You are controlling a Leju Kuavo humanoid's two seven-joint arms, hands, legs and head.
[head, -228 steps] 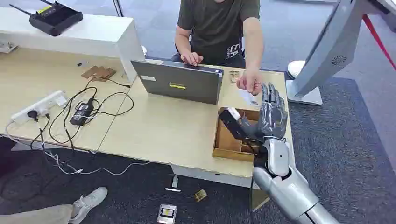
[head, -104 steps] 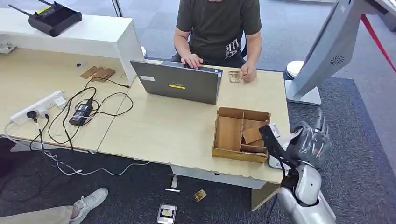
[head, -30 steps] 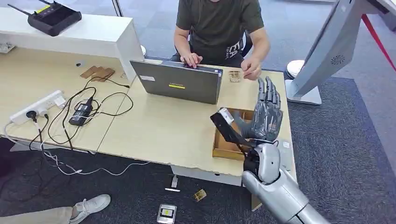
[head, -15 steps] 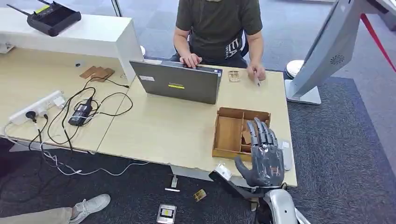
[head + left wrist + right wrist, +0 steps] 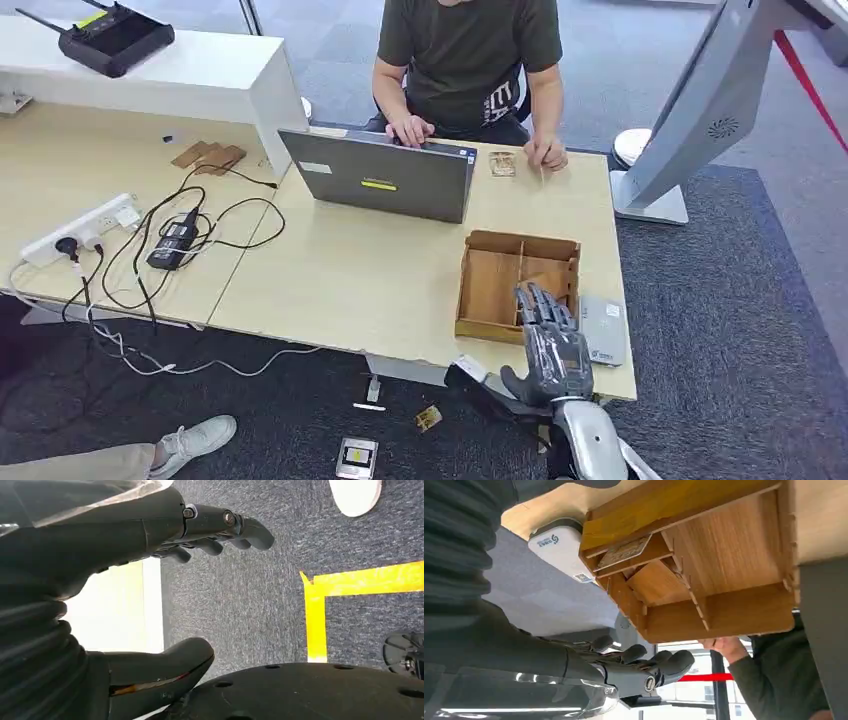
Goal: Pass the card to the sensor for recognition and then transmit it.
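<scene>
My right hand (image 5: 555, 348) hovers at the table's near edge, fingers stretched and apart, holding nothing. Its fingertips (image 5: 535, 297) reach over the near wall of the wooden compartment box (image 5: 490, 285). The grey flat sensor (image 5: 603, 328) lies on the table just right of the hand. In the right wrist view a printed card (image 5: 623, 553) lies in the box compartment nearest the sensor (image 5: 558, 544), and my right hand (image 5: 624, 666) is apart from it. My left hand (image 5: 165, 535) hangs over the carpet, thumb and fingers apart, empty.
A person sits at the far side, one hand on the laptop (image 5: 385, 178), the other hand (image 5: 546, 154) resting on the table beside a small patterned tag (image 5: 502, 163). Cables and a power strip (image 5: 85, 228) lie at left. A grey kiosk stand (image 5: 690, 110) rises at right.
My right hand has come down from above the box, near the person's raised hand, to the table's near edge. The person's hand has dropped back onto the table.
</scene>
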